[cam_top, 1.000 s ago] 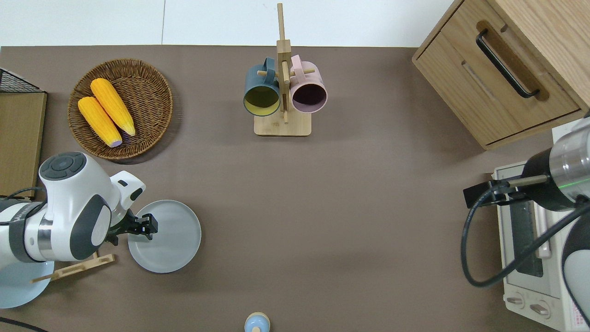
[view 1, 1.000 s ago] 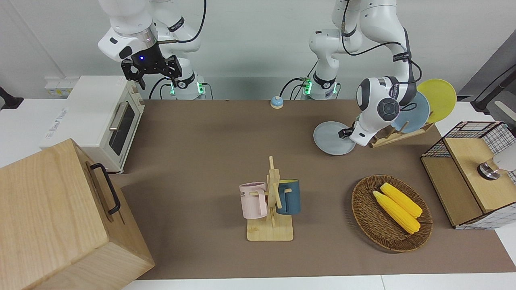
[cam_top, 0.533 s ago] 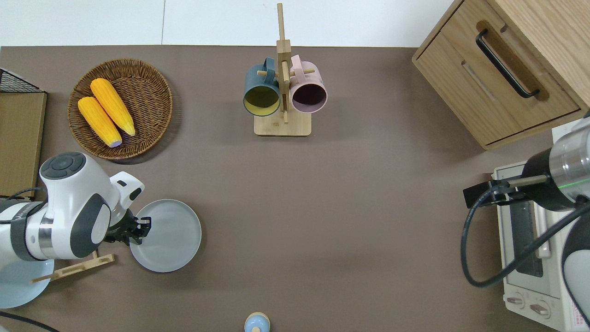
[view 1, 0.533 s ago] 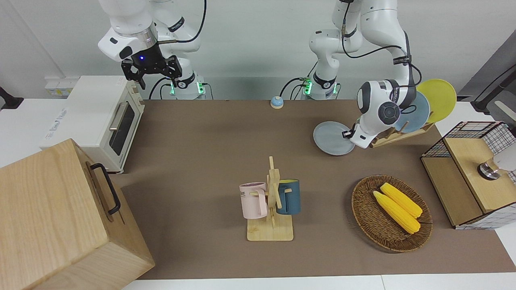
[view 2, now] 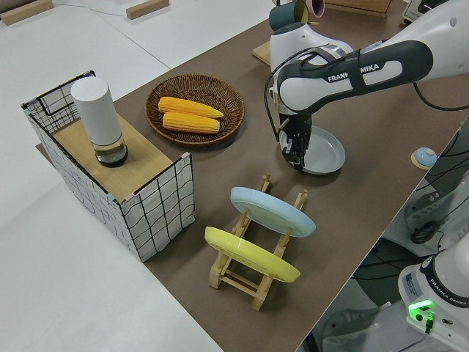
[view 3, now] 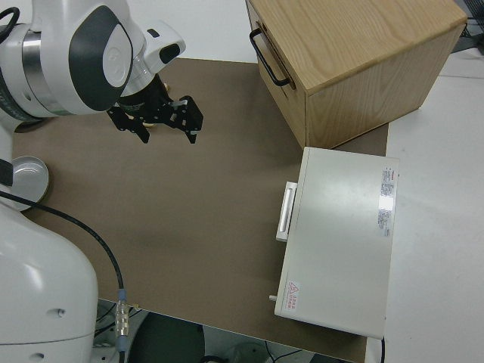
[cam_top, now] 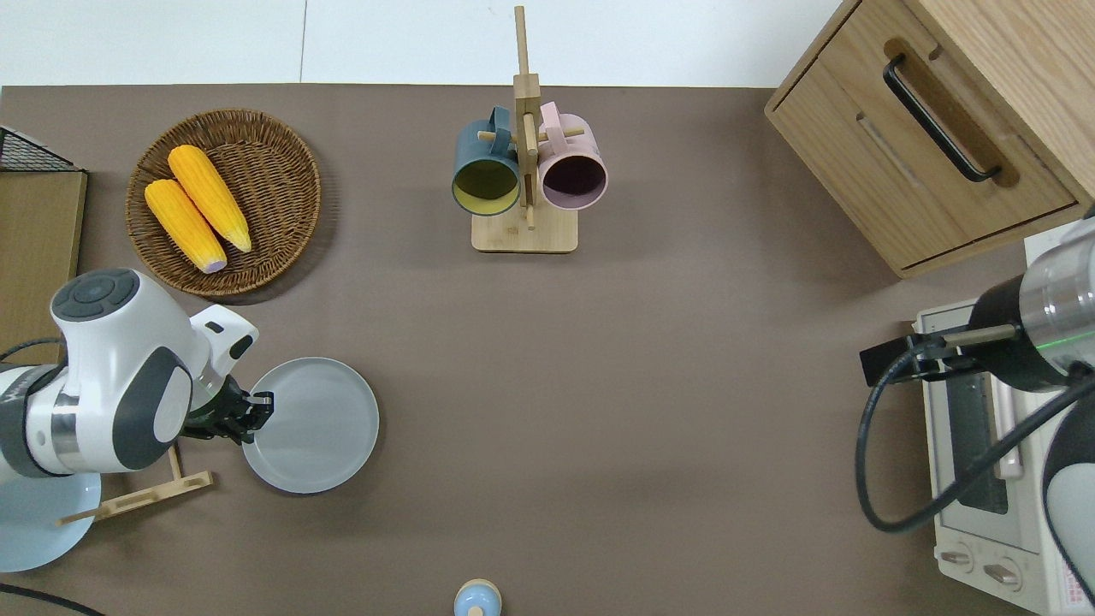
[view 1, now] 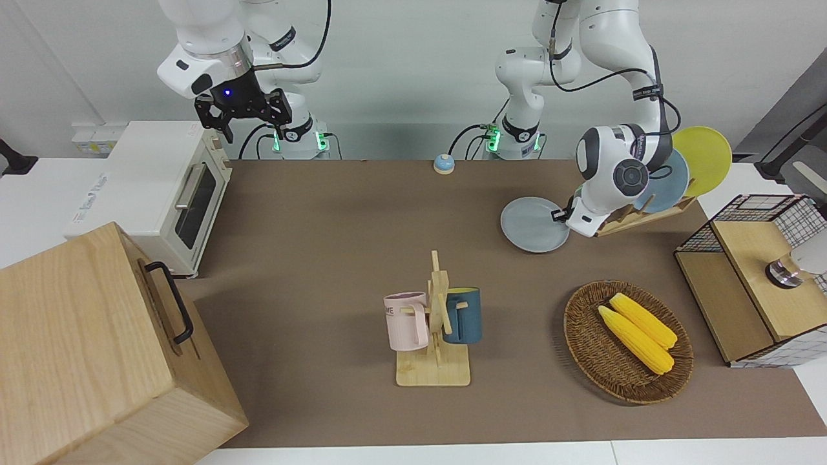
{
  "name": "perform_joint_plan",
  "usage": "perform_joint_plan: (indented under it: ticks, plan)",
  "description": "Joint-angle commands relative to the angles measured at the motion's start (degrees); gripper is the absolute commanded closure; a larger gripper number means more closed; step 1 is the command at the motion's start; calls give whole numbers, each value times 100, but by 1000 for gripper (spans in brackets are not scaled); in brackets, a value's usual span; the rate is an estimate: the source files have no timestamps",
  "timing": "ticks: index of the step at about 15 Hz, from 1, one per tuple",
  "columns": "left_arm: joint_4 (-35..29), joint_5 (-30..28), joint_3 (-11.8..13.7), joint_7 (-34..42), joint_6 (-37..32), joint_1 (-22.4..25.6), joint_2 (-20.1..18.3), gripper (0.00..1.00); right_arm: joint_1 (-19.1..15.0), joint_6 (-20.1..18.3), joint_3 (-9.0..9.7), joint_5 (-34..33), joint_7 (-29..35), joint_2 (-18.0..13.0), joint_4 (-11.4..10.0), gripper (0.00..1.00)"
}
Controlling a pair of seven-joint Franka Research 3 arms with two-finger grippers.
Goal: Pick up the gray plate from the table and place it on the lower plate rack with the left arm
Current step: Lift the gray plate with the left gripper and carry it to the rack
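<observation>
Left gripper [cam_top: 255,412] clamped on rim of gray plate [cam_top: 318,425], at plate's 9 o'clock in overhead view. Plate still flat on table, just beside lower plate rack [cam_top: 141,496]. Right arm parked, fingers spread.

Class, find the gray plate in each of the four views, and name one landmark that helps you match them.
Front view: gray plate, right of centre, beside the plate rack.
Overhead view: lower left, nearer the robots than the corn basket.
Left side view: upper right of centre.
Right side view: cut off at the left edge.
Landmark: the left gripper at its rim.
</observation>
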Motion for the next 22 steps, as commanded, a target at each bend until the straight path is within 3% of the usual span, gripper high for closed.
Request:
perform_joint_plan:
  ticks: [1, 8, 13, 19, 20, 22]
  plan:
    - [678, -71, 44, 35, -750, -6, 27, 1000, -85, -87, 38, 21, -19, -27, 35, 13]
    - [1433, -62, 87, 27, -1786, -6, -52, 1000, -85, -87, 38, 12, -19, -27, 35, 13]
    - [1812, 236, 316, -61, -2270, -76, -193, 1000, -76, -87, 38, 21, -19, -27, 35, 13]
    - [1874, 1746, 202, -500, -2508, -173, -245, 1000, -85, -87, 38, 21, -19, -27, 35, 13]
    - [1874, 2306, 89, -631, -2761, -208, -245, 1000, -85, -87, 38, 21, -19, -27, 35, 13]
    - [1857, 2854, -62, -693, -3070, -208, -237, 1000, -84, -87, 38, 21, -19, -27, 35, 13]
